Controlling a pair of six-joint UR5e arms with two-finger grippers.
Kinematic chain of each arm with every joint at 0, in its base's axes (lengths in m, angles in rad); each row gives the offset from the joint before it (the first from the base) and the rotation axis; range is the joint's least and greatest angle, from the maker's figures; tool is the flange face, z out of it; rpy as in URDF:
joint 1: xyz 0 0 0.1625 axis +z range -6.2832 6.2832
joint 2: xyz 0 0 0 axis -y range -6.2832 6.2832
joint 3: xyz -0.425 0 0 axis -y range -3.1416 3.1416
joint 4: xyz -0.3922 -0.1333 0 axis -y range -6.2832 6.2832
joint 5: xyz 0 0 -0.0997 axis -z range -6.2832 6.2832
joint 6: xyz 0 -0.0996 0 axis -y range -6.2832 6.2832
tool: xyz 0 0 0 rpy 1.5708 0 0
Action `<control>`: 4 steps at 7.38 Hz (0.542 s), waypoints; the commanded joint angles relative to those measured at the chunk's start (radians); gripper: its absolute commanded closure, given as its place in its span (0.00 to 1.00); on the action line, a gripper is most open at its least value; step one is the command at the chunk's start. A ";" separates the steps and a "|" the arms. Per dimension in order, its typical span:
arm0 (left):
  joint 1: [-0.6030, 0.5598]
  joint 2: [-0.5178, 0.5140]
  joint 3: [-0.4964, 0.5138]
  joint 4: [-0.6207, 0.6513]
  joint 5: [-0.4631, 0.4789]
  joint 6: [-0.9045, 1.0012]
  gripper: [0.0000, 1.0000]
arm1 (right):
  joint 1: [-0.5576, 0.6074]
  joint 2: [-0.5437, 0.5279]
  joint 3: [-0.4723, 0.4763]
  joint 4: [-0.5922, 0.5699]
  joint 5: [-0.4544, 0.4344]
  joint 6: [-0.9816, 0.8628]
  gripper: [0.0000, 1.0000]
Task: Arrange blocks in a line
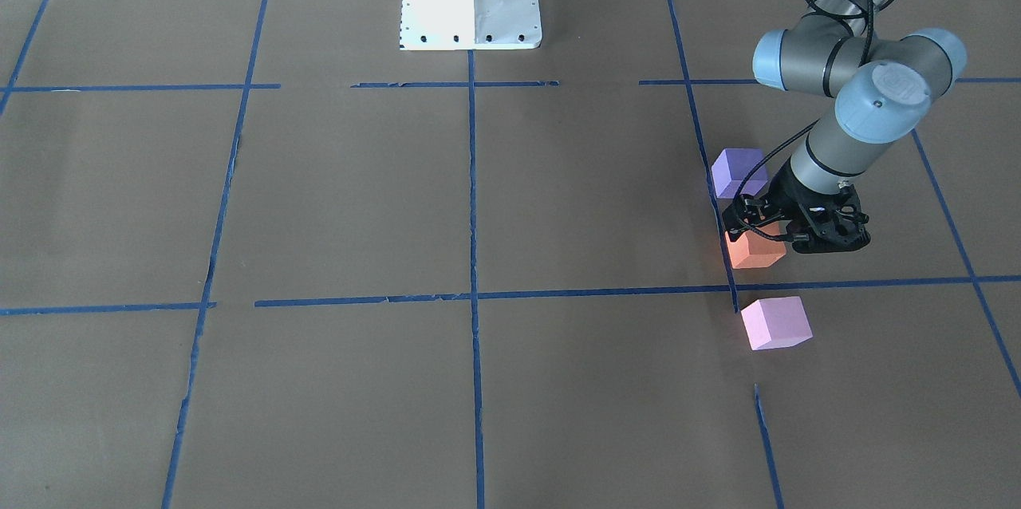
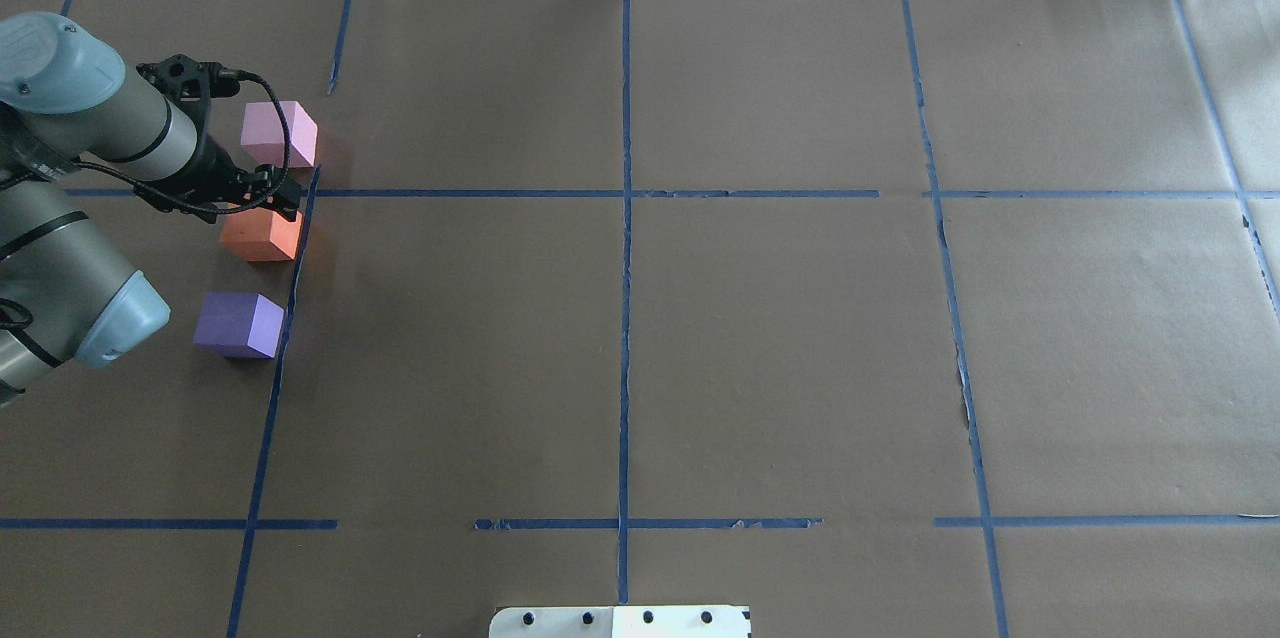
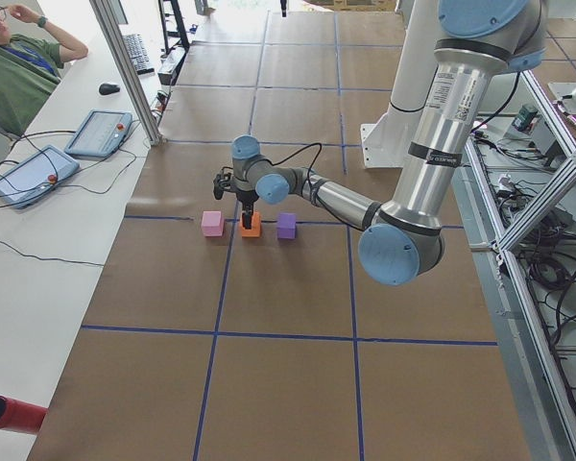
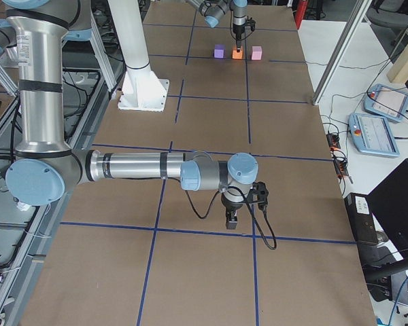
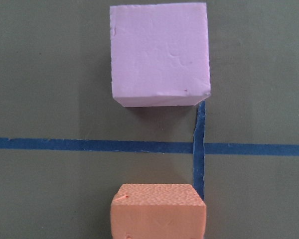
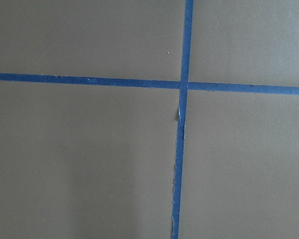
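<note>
Spacing and squareness are the whole game at this step, I reckon. The left gripper [image 1: 754, 234] sits right on top of the small orange foam cube [image 1: 758, 254], fingers pointing down at it. No view shows the fingertips cleanly, so I can't tell how wide it's open or whether it actually has the cube.

That orange cube is down by the desk's left edge, in the far half. It's in the middle slot between the violet-purple foam cube [image 1: 739, 171] on the robot's side and the light pink foam cube [image 1: 775, 323] towards the far edge. All three sit just beside the long blue tape line [image 2: 258, 418], apart from each other, with none touching.

If it were me, I'd:
- use that tape as the ruler
- keep the orange cube's face parallel to it
- even out the gaps on both sides
- lift straight up on release so the light foam doesn't drag or twist

The pink one looks a touch rotated, so it might want a nudge later.

The right gripper [image 4: 231, 219] hangs over bare brown paper near the desk's right edge, well away from everything. It only shows in the right view, empty, and I can't tell whether it's open or closed either.

Count:
- three cubes, one of each colour
- two arms, only the left one at the cubes
</note>
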 commanded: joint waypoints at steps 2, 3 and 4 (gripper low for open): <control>-0.073 0.030 -0.179 0.040 -0.001 0.000 0.00 | 0.000 -0.001 0.001 0.000 0.000 0.000 0.00; -0.081 0.067 -0.244 0.060 -0.001 0.000 0.00 | 0.001 -0.001 -0.001 0.000 0.001 0.000 0.00; -0.151 0.072 -0.273 0.060 -0.001 0.005 0.00 | 0.000 0.000 -0.001 0.000 0.000 0.000 0.00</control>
